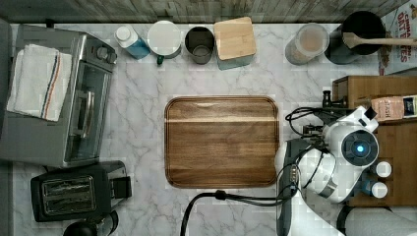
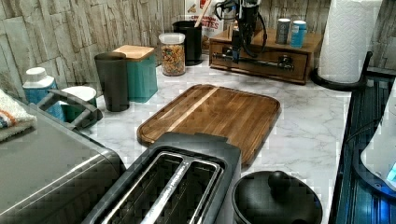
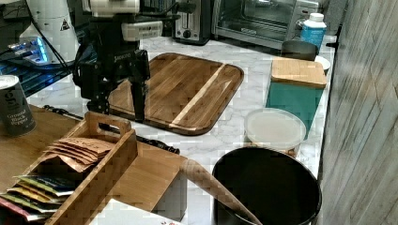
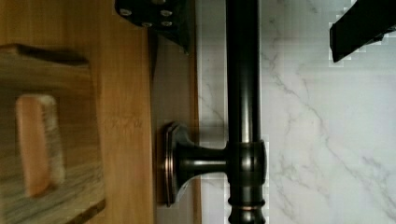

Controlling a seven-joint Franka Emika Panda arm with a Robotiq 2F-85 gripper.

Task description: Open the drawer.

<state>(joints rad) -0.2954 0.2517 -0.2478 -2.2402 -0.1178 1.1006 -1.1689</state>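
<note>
At three o'clock in your top view, the gripper (image 4: 275, 25) straddles the drawer's (image 2: 261, 64) black bar handle (image 4: 243, 93), fingers apart on either side, not clamping it.

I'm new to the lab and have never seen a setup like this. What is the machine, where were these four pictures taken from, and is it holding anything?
The white machine is a robot arm on a marble kitchen counter. One camera looks straight down, two look from opposite ends of the counter, and one rides on the arm's wrist.

The arm's gripper hangs at the black bar handle of a low wooden drawer. In the wrist view one finger is between handle and drawer front, the other is out over the marble. They straddle the bar without clamping it, so nothing is held.

Also on the counter are a wooden cutting board, a toaster oven, a toaster, canisters and jars along the wall, and a paper towel roll.
</note>
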